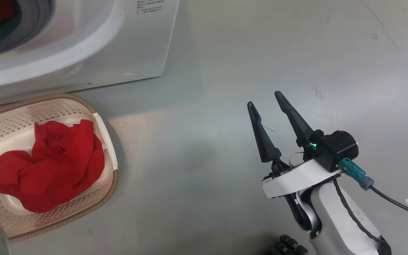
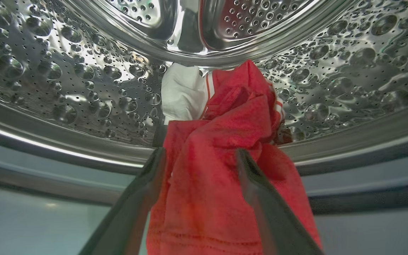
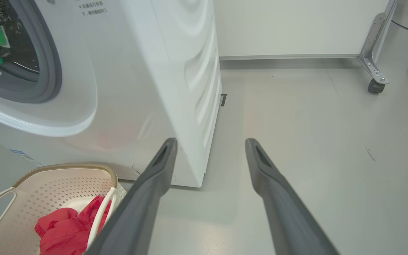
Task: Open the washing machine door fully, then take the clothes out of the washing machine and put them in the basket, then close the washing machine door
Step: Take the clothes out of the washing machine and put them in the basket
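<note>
**Head view.** One red garment (image 1: 48, 166) lies heaped in the basket (image 1: 116, 179), which sits on the floor just in front of the washing machine (image 1: 126, 46). The right claw (image 1: 264, 99) comes in from the lower right and hangs over bare floor, well apart from both. Its fingers are spread with nothing in them.

**Left wrist view.** The left claw (image 2: 200, 151) is at the mouth of the drum (image 2: 66, 71), fingers apart and straddling a red striped garment (image 2: 218, 198) that trails out over the lip. A white cloth (image 2: 181, 94) lies behind it, deeper in. I see no pinch yet (the fabric sits between the fingers, unsqueezed). My call: ease in until the bunched middle is between the fingers and close firmly. Then draw out low and slow so the tail doesn't snag on the lip. The white piece may ride along, so I'd check for it.

**Right wrist view.** The right claw points past the machine's front corner toward open floor, idle. The basket sits at lower left, near enough for the drop.
</note>
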Motion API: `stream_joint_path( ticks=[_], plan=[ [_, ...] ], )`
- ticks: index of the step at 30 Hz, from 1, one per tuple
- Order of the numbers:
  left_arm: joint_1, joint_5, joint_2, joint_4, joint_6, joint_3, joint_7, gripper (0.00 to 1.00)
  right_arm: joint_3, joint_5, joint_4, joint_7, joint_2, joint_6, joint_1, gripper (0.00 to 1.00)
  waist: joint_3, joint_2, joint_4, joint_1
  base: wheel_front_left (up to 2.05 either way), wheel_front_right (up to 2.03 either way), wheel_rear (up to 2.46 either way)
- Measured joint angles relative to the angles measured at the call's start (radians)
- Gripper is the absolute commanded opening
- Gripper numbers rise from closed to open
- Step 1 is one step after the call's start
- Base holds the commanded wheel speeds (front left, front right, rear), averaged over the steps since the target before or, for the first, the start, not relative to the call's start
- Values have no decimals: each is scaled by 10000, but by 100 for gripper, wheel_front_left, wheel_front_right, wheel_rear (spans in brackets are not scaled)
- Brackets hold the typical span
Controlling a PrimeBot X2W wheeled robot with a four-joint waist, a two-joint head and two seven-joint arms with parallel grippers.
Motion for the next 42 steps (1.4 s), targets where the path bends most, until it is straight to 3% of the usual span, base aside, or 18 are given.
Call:
stream_joint_path(
  ticks=[25, 26, 28, 29, 42],
  plan=[
    [-1383, -345, 98, 1902, -29, -61, 570, 100, 366, 130, 12, 0, 6, -349, -356, 100, 273, 0, -353, 0, 0, 0, 0],
    [-1406, -345, 102, 1948, -50, -63, 573, 96, 370, 130, 13, 0, 6, -349, -359, 100, 274, 0, -354, 0, 0, 0, 0],
    [-1498, -349, 113, 2077, -115, -79, 660, 5, 382, 130, 23, 0, 4, -351, -359, 100, 275, 0, -354, 0, 0, 0, 0],
    [-1539, -351, 117, 2127, -148, -109, 698, 0, 391, 130, 23, 0, 6, -351, -360, 100, 275, 0, -352, 0, 0, 0, 0],
    [-1647, -295, 4, 2608, -370, -512, 228, 0, 267, 102, 209, 0, 2, -451, -476, 100, 131, 0, -124, 0, 0, 0, 0]
  ],
)
